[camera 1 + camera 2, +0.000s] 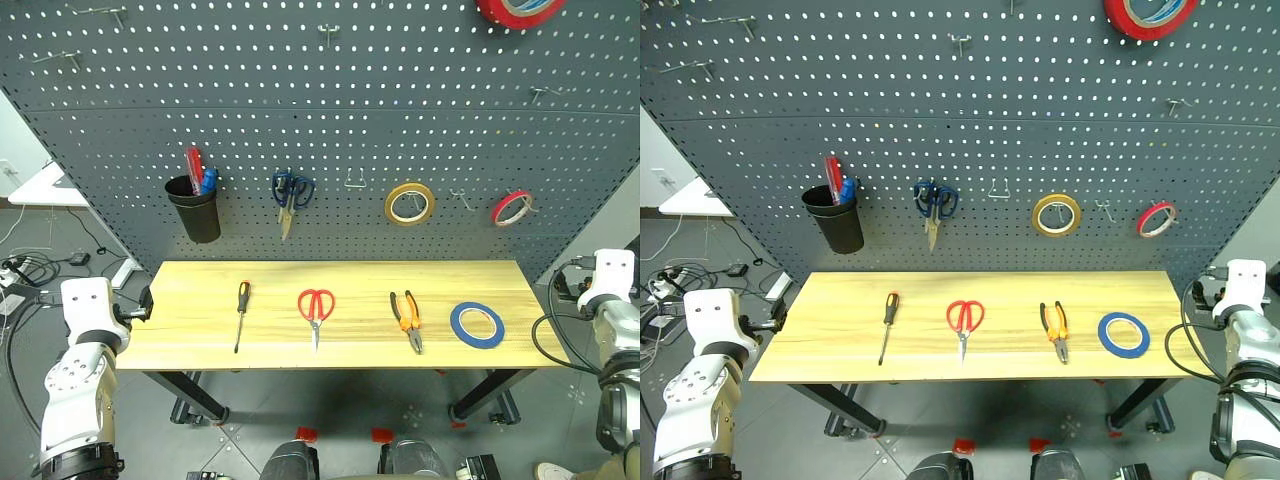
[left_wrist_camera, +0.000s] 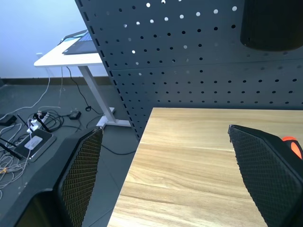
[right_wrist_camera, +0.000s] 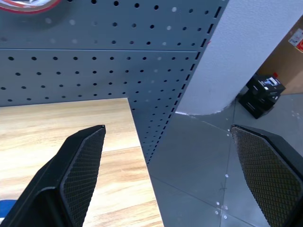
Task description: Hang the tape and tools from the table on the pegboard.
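Gaping empty, both grippers [image 2: 165, 175] [image 3: 170, 175] flank the table [image 1: 200, 340]; screwdriver [image 2: 292, 144] half-hidden.

On the desk [image 1: 200, 300], between left tool [image 2: 165, 165] and right tool [image 3: 165, 165]: screwdriver [image 1: 240, 315], scissors [image 1: 315, 312], pliers [image 1: 407, 318], tape [image 1: 477, 325] nearest the right tool; pegboard [image 1: 320, 130] behind.

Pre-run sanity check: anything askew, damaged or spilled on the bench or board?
Nothing stands out. The screwdriver, red scissors, pliers and blue tape lie in a neat, spaced row on the table. On the pegboard, the black cup tilts outward, seemingly just from how it hangs. Both grippers, left and right, are open.
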